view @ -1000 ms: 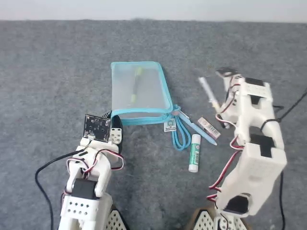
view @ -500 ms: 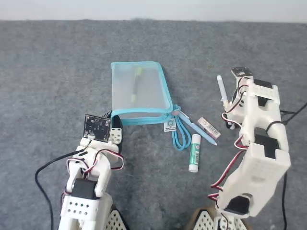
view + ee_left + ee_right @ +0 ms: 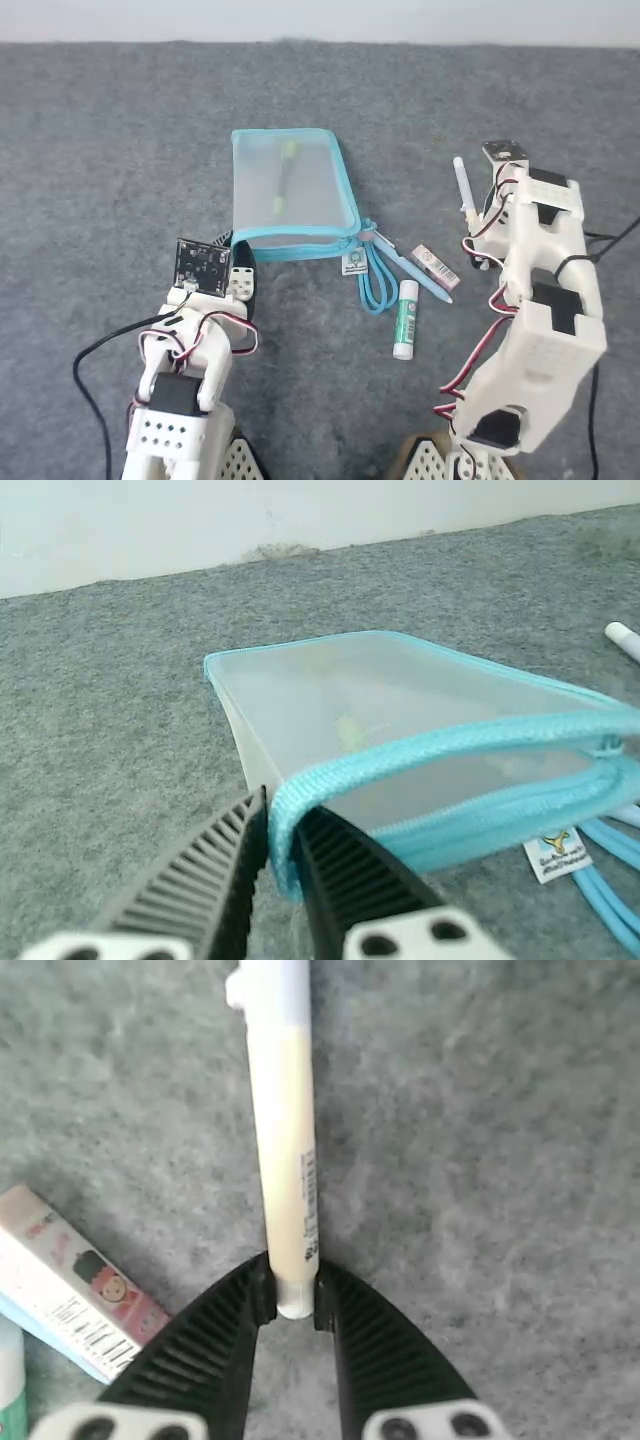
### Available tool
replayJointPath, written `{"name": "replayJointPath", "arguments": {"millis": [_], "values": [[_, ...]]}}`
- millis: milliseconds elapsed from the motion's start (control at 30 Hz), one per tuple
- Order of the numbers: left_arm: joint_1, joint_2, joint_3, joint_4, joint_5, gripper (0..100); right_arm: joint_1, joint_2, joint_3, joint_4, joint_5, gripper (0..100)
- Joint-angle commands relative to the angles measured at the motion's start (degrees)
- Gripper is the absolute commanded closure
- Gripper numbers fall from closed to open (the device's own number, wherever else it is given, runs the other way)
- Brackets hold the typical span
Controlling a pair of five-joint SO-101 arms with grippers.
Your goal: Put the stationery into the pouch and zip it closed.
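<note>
Turquoise-edged pouch [image 3: 290, 195]: lies flat on the grey tabletop [image 3: 120, 120], straight ahead of the left gripper. A green pen [image 3: 283, 180] shows through its clear wall, already inside.
Left gripper [image 3: 278, 815]: pinched tight on the pouch's woven zip edge at the near corner, with nothing else in it. This looks meant to anchor the pouch and lift the upper lip so the mouth gapes for loading.
Right gripper [image 3: 292, 1295]: closed firmly on one end of a white pen [image 3: 285, 1140], whose shaft juts out past the fingertips, well apart from the pouch.
Reason for the end grip: it probably leaves the pen's whole length free to lead into the mouth.
Loose stationery: a glue stick [image 3: 405, 318], an eraser [image 3: 435, 266] and a blue pen [image 3: 412, 266] lie between the two grippers, nearer the right one and beside the pouch's blue cord [image 3: 377, 280].
Step in hand: holding the white pen still, down at the tabletop; the zip is not yet closed.
</note>
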Motion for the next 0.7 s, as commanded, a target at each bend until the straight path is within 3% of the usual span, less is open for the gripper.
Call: {"name": "replayJointPath", "arguments": {"millis": [0, 133, 467, 667], "values": [[-0.5, -0.9, -2.6, -0.4, 0.1, 99, 1.6, 0.2, 0.9, -0.8, -0.6, 99.1], [-0.5, -0.9, -2.6, -0.4, 0.1, 99, 2.7, -0.9, 1.9, -1.5, -0.7, 99.0], [-0.5, -0.9, -2.5, -0.6, 0.1, 99, -0.4, -27.2, 30.2, -26.1, -0.2, 98.9], [-0.5, -0.9, -2.6, -0.7, 0.1, 99, -4.3, -35.1, 34.9, -31.1, -0.1, 98.8]]}}
